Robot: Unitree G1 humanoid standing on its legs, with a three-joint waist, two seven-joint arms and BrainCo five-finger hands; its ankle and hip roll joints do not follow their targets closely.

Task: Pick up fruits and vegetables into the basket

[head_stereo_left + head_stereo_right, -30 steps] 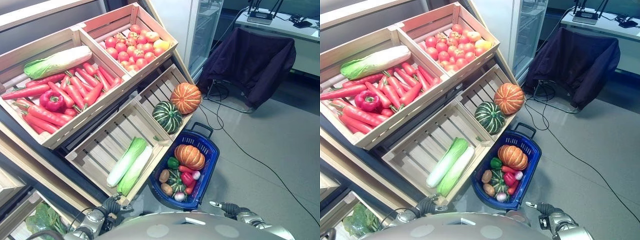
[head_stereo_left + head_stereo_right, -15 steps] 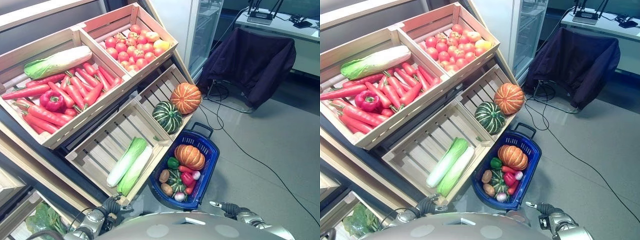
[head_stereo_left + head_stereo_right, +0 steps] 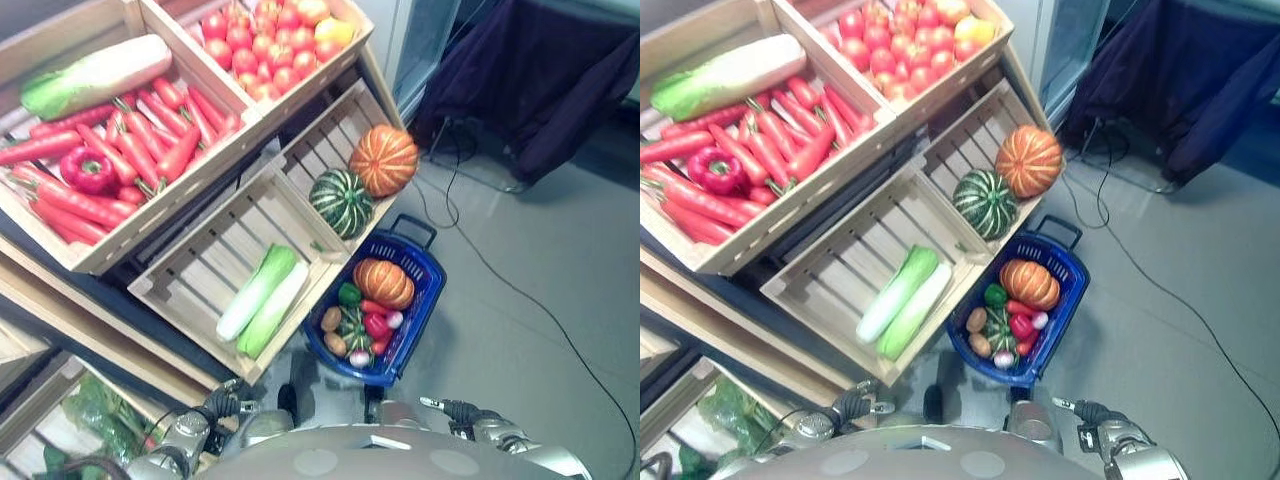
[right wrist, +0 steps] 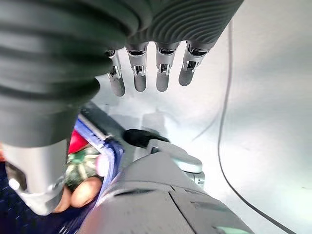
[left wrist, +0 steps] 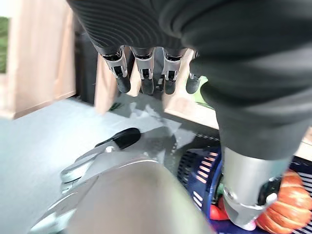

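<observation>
At the far left, the upper crate (image 3: 95, 262) of the sloped wooden stand holds a napa cabbage (image 3: 95, 76) lying along its back, a heap of carrots (image 3: 140, 150) and one red bell pepper (image 3: 88, 169) among them. Below and a little to the right, a slatted lower crate (image 3: 190, 290) holds two long pale-green cabbages (image 3: 260, 300) lying side by side against its front corner. At the bottom edge, the left hand (image 5: 146, 68) hangs well above the floor by the stand's foot, its fingers straight and relaxed and its thumb (image 5: 105, 146) apart from them, holding nothing. Further right on the top row, a second crate (image 3: 345, 50) is full of red tomatoes (image 3: 265, 45), with a few yellow-tinged fruits at its far end. Under it, another slatted crate (image 3: 330, 135) carries a dark green striped squash (image 3: 341, 201) and, touching it on the right, an orange pumpkin (image 3: 384, 160). Just in front of that crate, the blue basket (image 3: 425, 290) stands on the grey floor (image 3: 540, 300) with its black handle folded toward the stand; inside are a smaller orange pumpkin (image 3: 382, 282), a green pepper (image 3: 347, 294), a red pepper (image 3: 376, 326), two potatoes (image 3: 330, 319), a small striped squash (image 3: 352, 328) and some other small pieces too tiny to name. At the lower right, the right hand (image 4: 151, 68) hangs over the floor just beside the basket, fingers extended and empty. Behind, at the upper right, a dark cloth (image 3: 560, 80) drapes over something.
</observation>
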